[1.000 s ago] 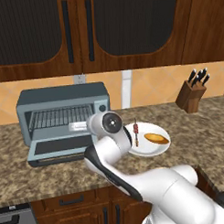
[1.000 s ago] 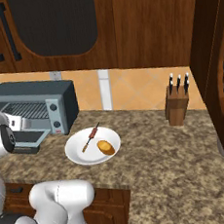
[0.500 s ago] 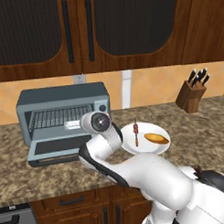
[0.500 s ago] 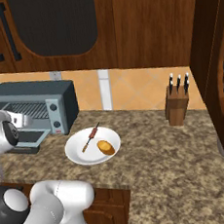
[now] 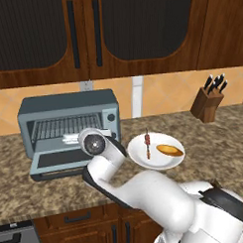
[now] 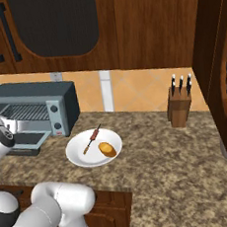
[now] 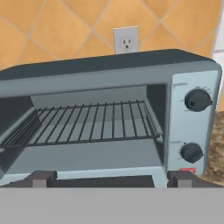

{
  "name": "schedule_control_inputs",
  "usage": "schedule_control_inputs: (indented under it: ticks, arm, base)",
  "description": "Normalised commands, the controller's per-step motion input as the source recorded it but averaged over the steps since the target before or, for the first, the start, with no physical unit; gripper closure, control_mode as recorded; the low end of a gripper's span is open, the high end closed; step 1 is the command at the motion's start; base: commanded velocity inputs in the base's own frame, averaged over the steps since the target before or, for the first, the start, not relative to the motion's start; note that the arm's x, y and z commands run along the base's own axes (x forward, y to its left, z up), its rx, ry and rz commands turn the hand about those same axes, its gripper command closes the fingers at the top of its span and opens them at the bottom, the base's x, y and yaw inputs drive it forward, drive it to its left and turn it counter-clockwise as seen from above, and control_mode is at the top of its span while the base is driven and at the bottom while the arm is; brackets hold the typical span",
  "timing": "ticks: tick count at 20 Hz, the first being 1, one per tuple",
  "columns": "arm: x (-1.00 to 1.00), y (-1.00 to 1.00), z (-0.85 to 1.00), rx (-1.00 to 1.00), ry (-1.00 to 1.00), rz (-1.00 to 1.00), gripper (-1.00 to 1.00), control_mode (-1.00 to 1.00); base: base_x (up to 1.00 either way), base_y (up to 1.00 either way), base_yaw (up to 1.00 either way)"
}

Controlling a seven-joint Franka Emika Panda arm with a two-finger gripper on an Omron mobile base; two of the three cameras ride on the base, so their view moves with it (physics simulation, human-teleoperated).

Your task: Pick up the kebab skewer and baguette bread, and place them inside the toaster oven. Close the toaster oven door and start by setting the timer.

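The toaster oven (image 7: pixel 109 109) stands on the table (image 6: pixel 154 156) against the wall, door (image 5: pixel 60 163) dropped flat, rack bare, the end effector (image 7: pixel 109 178) spread wide before it, skewer (image 6: pixel 91 140) and baguette (image 6: pixel 107 149) plated rightward.

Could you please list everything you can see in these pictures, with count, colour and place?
toaster oven: one, blue-grey, on the counter at left, wire rack bare
toaster oven door: one, blue-grey, folded down open
knobs: two, dark, on the oven's right panel
plate: one, white, right of the oven
kebab skewer: one, dark with reddish meat, on the plate
baguette bread: one, golden-orange, on the plate beside the skewer
knife block: one, brown, far right
wall outlet: one, white, behind the oven
gripper: one, dark tips, open, facing the oven
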Motion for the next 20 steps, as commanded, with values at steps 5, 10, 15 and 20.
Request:
schedule_control_inputs:
  ticks: [5,10,15,20]
  arm:
    - [0.11,0.03,0.01,0.0,-0.03,0.0,-1.0,-1.0]
    - [0.05,-0.3,0.05,0.0,0.0,0.0,-1.0,-1.0]
    - [0.32,-0.1,0.01,0.0,0.0,0.0,-1.0,-1.0]
    - [0.43,0.01,-0.04,0.0,0.0,0.0,-1.0,-1.0]
  base:
    - [0.0,0.0,0.0]
    - [0.0,0.0,0.0]
    - [0.0,0.0,0.0]
    - [0.0,0.0,0.0]
